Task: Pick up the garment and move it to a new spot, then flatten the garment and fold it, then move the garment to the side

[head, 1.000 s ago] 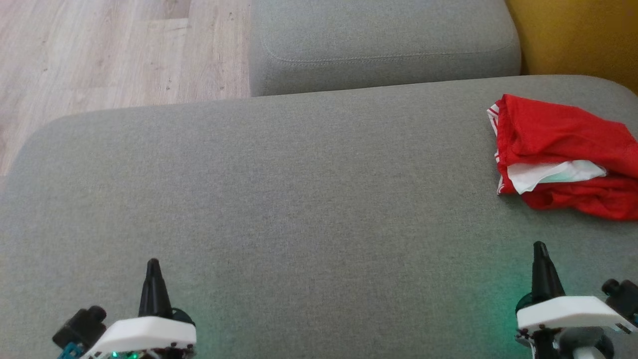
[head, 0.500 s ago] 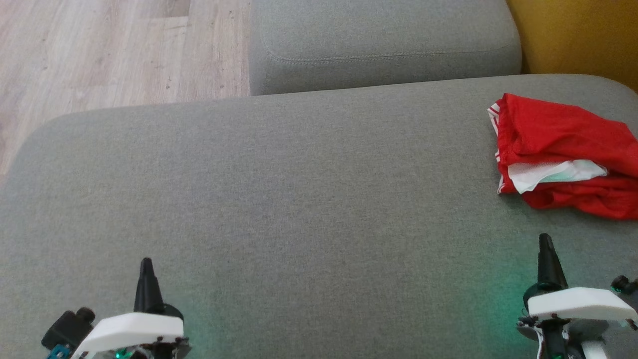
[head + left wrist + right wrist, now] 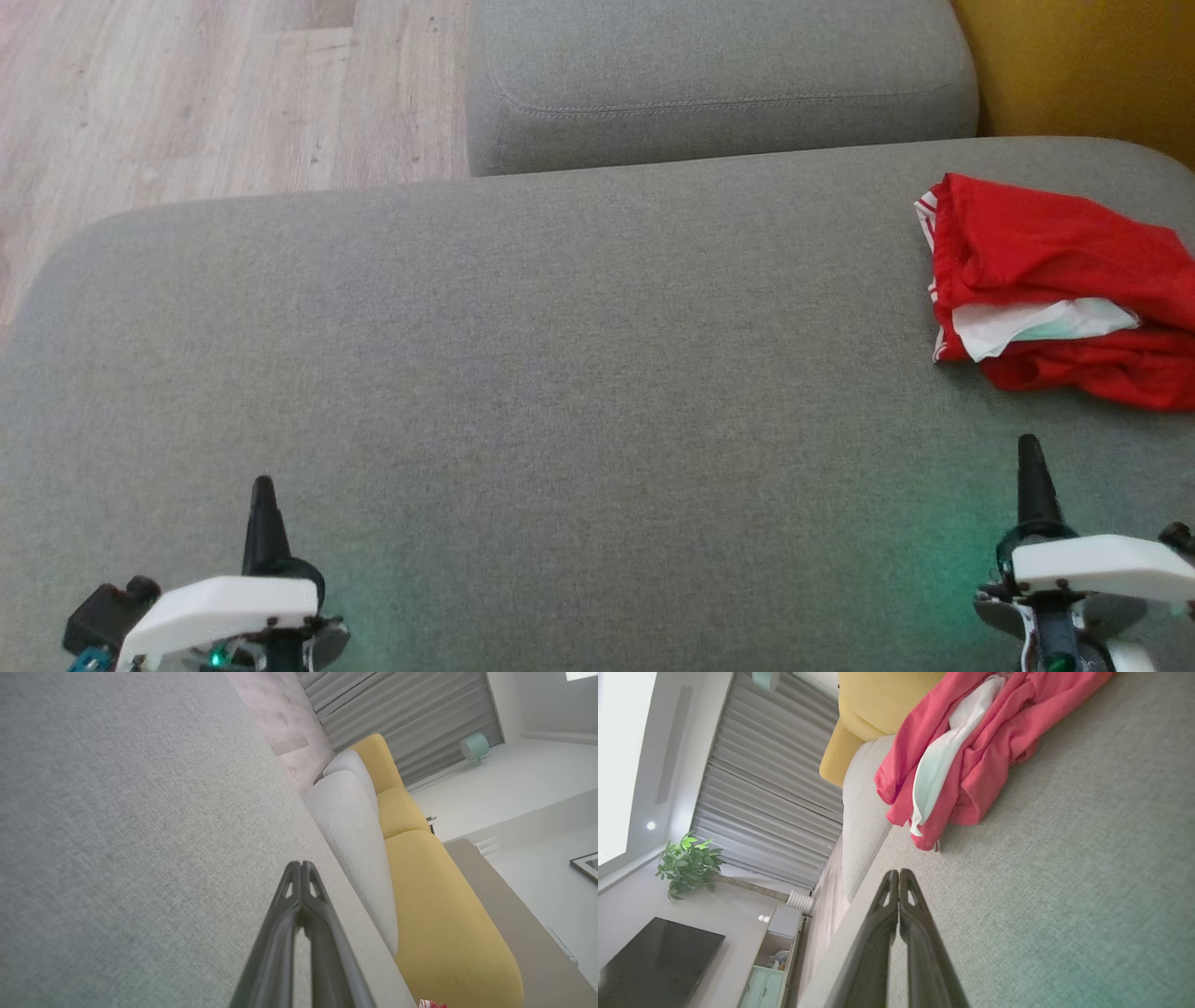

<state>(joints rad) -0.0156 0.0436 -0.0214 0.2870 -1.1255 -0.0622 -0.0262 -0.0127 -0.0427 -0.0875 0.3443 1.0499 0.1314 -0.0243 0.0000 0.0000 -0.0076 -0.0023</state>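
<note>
L pincer [image 3: 262, 485] & R pincer [image 3: 1028, 443]: both pressed together, empty. Red/white garment [image 3: 1046, 271]: crumpled on grey cushion [image 3: 560, 355], right side, near R pincer, not touching.

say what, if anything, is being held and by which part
Nothing is held. The left gripper and right gripper are shut and empty; the red garment lies loose on the grey cushion.
</note>
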